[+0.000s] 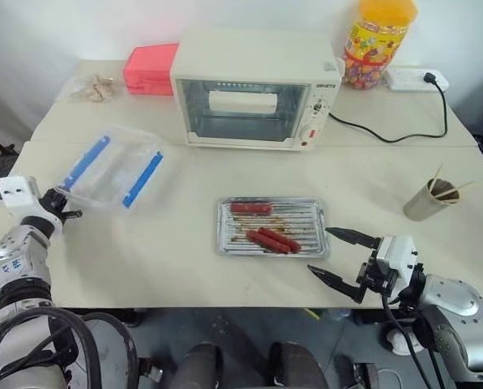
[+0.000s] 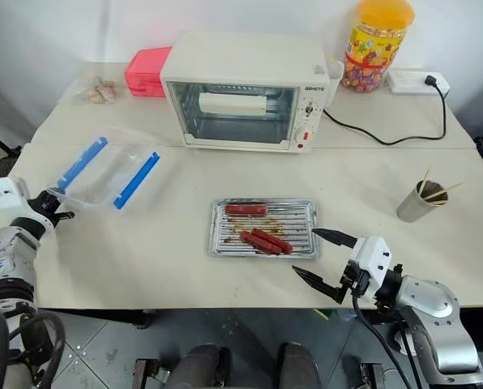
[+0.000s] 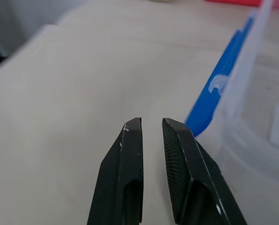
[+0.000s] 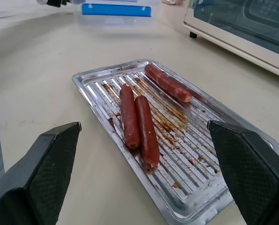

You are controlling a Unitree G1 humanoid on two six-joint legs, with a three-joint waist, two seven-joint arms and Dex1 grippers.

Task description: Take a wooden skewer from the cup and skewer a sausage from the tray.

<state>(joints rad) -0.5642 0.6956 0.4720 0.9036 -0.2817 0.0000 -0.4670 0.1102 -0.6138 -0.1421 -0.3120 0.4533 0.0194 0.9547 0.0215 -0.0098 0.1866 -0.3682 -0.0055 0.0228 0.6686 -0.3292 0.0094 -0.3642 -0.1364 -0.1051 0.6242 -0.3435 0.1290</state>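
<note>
- Tray (image 1: 228, 243) sits at table centre, in front of the toaster oven (image 1: 254, 89); 3 sausages (image 1: 266, 238) lie on its ribbed floor, so a skewer can get at them from above.
- Cup (image 1: 424, 203), well right of the tray, holds the wooden skewers (image 1: 446, 190) upright, ends up for picking.
- Right gripper (image 1: 344, 256) hovers just right of the tray, jaws wide apart, nothing held, facing the sausages.
- Left gripper (image 3: 151, 129) is far left of the tray beside the clear plastic box (image 1: 112, 170); fingers nearly together, a narrow gap, empty.
</note>
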